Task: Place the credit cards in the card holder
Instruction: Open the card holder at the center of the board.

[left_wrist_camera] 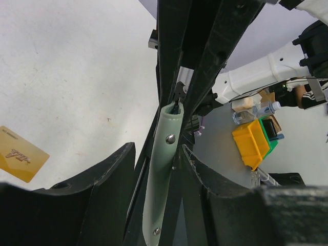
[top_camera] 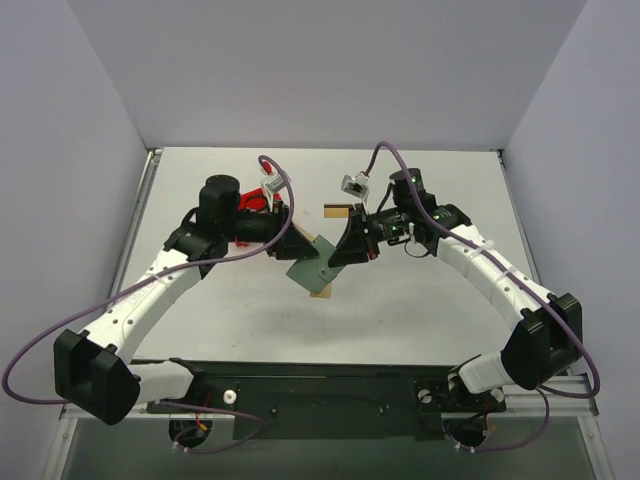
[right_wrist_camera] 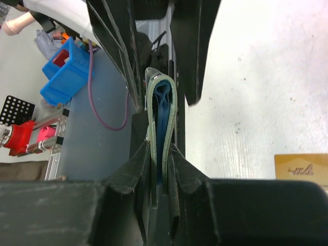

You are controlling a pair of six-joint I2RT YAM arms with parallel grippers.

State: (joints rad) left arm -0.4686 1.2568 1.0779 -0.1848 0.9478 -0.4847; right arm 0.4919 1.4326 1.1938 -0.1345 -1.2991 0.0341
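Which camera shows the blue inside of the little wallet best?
The right wrist view: the card holder sits edge-on, pinched in the right gripper, with its light blue lining plainly visible. The left wrist view shows only its grey-green outside edge with metal studs. The top view shows a small green patch, no blue.

Both arms angle inward; left gripper (top_camera: 298,248) and right gripper (top_camera: 343,248) nearly meet; only the right is pinched closed on the card holder (top_camera: 311,268).
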